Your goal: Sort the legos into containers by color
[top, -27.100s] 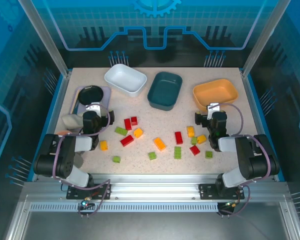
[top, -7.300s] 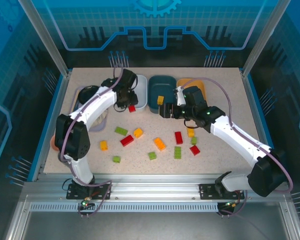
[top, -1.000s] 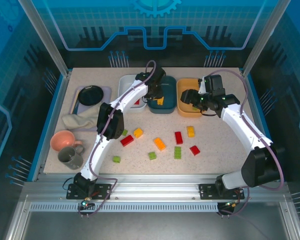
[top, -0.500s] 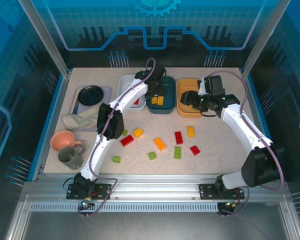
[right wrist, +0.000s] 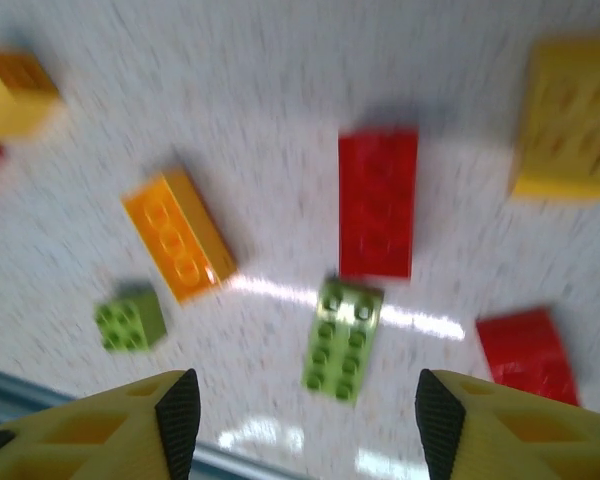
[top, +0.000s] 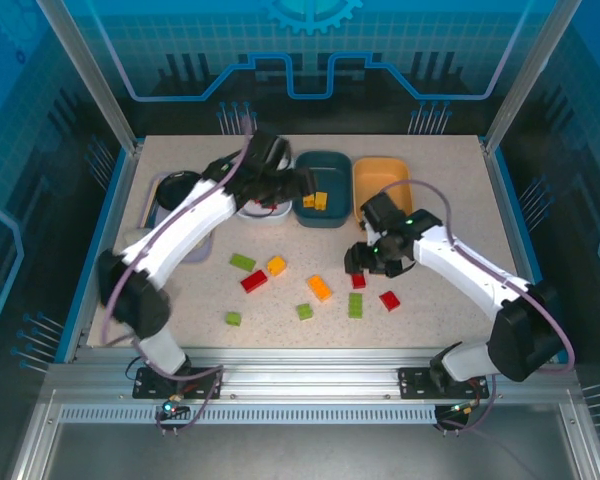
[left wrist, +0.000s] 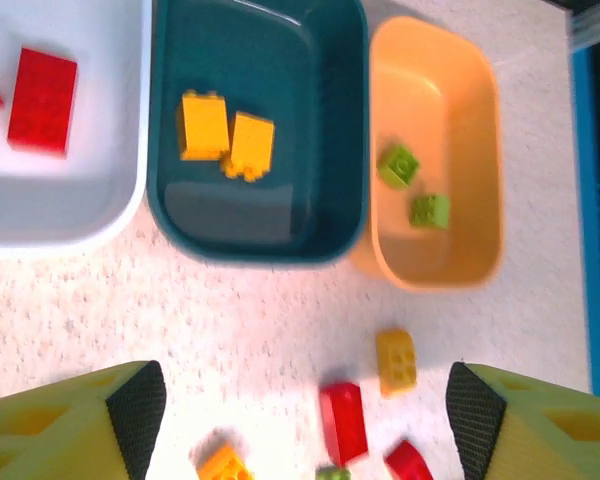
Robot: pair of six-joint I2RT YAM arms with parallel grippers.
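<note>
**Q:** How are the two end effectors shown?

**A:** The left gripper (left wrist: 305,430) is seen with its fingers (left wrist: 70,425) spread wide, and nothing is held between them. It is poised over the tubs. The right gripper (right wrist: 300,425) is likewise seen parted and empty, and it is held above a scatter of loose bricks.

**Q:** Where are the sorted legos found?

**A:** Three tubs are set side by side. A red lego (left wrist: 42,88) is seen lying in the white tub (left wrist: 80,215). Two orange-yellow legos (left wrist: 205,125) are seen touching one another in the dark teal tub (left wrist: 280,60). Two green legos (left wrist: 398,165) are seen close together in the orange-yellow tub (left wrist: 435,90).

**Q:** Which pieces are left on the table?

**A:** Under the right gripper, a loose red brick (right wrist: 377,203) is shown with a long green brick (right wrist: 342,338) just beside its near end. An orange brick (right wrist: 178,233) and a small green brick (right wrist: 130,318) are shown to the left. A yellow brick (right wrist: 568,120) and a second red brick (right wrist: 525,352) are shown to the right. This view is blurred, so finer detail cannot be told.
</note>
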